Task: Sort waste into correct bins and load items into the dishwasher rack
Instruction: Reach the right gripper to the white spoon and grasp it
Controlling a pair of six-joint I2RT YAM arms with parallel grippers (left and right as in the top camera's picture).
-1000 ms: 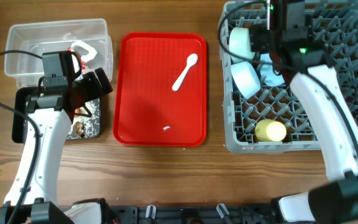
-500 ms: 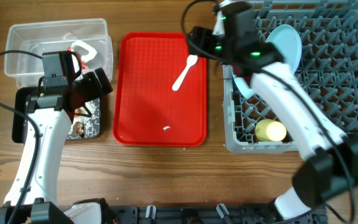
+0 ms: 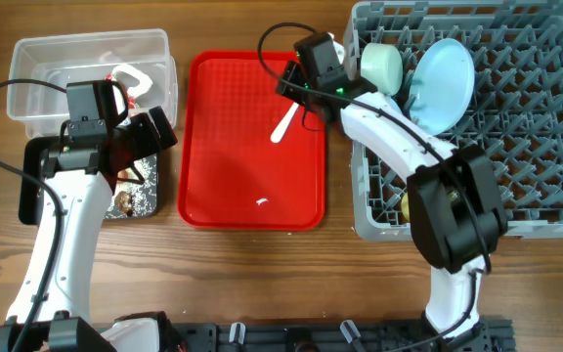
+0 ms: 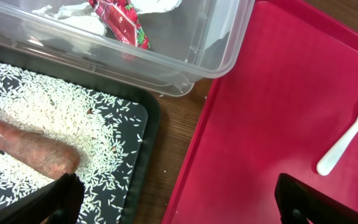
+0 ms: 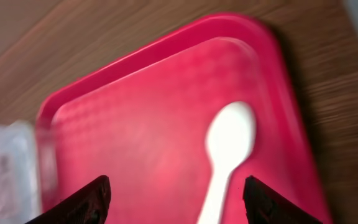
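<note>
Right gripper (image 5: 176, 190) hung over the white spoon (image 5: 229, 143), jaws well apart, gripping nothing. Spoon lay on the red tray (image 5: 123, 130), near the corner beside the dishwasher rack (image 3: 516, 147). Left gripper (image 4: 179, 186) stood wide and empty above the black tray (image 4: 146, 124) edge.

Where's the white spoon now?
Overhead view: the white spoon lies in the red tray's far right corner, beneath the right tool, beside the grey rack.

Flat red tray (image 3: 233, 147) on wooden table (image 3: 262, 279).
</note>
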